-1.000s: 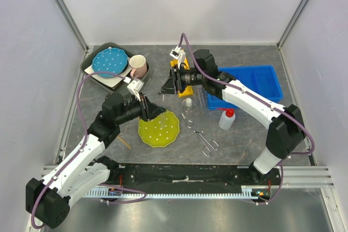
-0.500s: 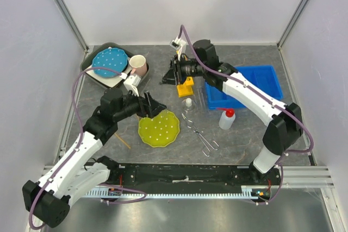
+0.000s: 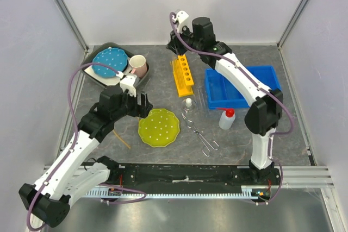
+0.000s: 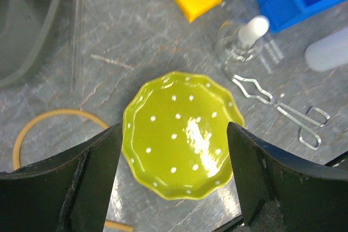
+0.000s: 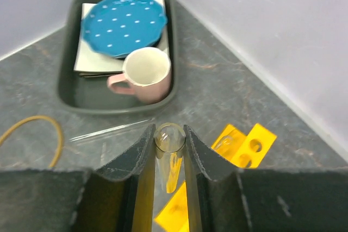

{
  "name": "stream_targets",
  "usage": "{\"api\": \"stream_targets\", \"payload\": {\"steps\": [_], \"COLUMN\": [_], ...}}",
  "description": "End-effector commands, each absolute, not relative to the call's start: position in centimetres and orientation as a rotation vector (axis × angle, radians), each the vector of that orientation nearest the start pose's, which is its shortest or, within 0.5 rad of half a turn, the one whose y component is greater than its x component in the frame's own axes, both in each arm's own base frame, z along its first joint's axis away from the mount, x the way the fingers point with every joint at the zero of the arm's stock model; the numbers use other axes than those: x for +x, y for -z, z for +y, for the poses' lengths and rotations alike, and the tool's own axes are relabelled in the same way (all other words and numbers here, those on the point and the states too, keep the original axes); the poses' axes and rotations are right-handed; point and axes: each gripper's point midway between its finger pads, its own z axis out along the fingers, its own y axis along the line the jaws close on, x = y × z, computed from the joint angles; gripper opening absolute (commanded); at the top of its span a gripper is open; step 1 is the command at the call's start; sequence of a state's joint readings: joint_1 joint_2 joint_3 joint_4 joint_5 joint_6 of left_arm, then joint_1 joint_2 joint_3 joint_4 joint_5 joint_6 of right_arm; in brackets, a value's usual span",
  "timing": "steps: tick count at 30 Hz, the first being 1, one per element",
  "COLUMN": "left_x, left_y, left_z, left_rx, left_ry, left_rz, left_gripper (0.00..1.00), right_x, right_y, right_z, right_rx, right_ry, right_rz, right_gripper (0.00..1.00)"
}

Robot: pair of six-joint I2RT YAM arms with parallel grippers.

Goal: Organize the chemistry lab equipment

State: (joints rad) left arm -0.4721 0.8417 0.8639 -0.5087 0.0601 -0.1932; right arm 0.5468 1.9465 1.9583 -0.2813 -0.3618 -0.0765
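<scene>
Early stage: one tube in hand, the other glassware loose on the table.
Nearest, the metal scissor-handled tongs (image 3: 202, 136), white red-capped squeeze bottle (image 3: 226, 119) and small clear white-capped flask (image 3: 188, 103) sit unsorted. The left gripper (image 4: 174, 127) hangs spread and empty over a dotted yellow-green plate (image 4: 179, 161). Farther off, the yellow holed test-tube rack (image 3: 183, 74) runs near-to-far, holes up. Farthest, the right gripper (image 5: 169, 153) pinches a thin clear tube (image 5: 169, 137) lengthwise, mouth toward the wrist.

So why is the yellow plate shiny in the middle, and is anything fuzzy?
Left wrist view: light glares white off the yellow-green plate. Right wrist view: the clear tube up close and the yellow test-tube rack look blurry.
</scene>
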Motion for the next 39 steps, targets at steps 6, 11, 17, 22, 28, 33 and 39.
{"api": "stream_targets", "payload": {"steps": [6, 11, 17, 22, 28, 33, 39], "left_x": [25.3, 25.3, 25.3, 25.3, 25.3, 25.3, 25.3], "left_y": [-19.5, -19.5, -19.5, -19.4, -19.3, -19.3, -19.3], "left_z": [-13.5, -13.4, -13.4, -13.5, -13.4, -13.4, -13.4], "left_rx": [0.359, 0.358, 0.359, 0.363, 0.362, 0.362, 0.363], "left_ry": [0.362, 0.362, 0.359, 0.360, 0.359, 0.359, 0.356], "left_rz": [2.098, 2.090, 2.090, 2.091, 2.094, 2.094, 2.094], "left_gripper": [0.84, 0.84, 0.84, 0.84, 0.84, 0.84, 0.84], "right_x": [53.2, 54.7, 55.9, 56.6, 57.2, 57.1, 57.2], "right_y": [-32.3, -30.8, -29.4, -28.3, -27.2, -25.9, -24.2], "right_z": [35.4, 35.8, 35.9, 35.7, 35.3, 35.2, 35.1], "right_rx": [-0.786, -0.767, -0.752, -0.745, -0.734, -0.732, -0.720], "right_ry": [-0.464, -0.451, -0.435, -0.415, -0.410, -0.424, -0.442], "right_rz": [1.594, 1.599, 1.610, 1.626, 1.644, 1.674, 1.711], "right_gripper": [0.24, 0.24, 0.25, 0.25, 0.26, 0.26, 0.28]}}
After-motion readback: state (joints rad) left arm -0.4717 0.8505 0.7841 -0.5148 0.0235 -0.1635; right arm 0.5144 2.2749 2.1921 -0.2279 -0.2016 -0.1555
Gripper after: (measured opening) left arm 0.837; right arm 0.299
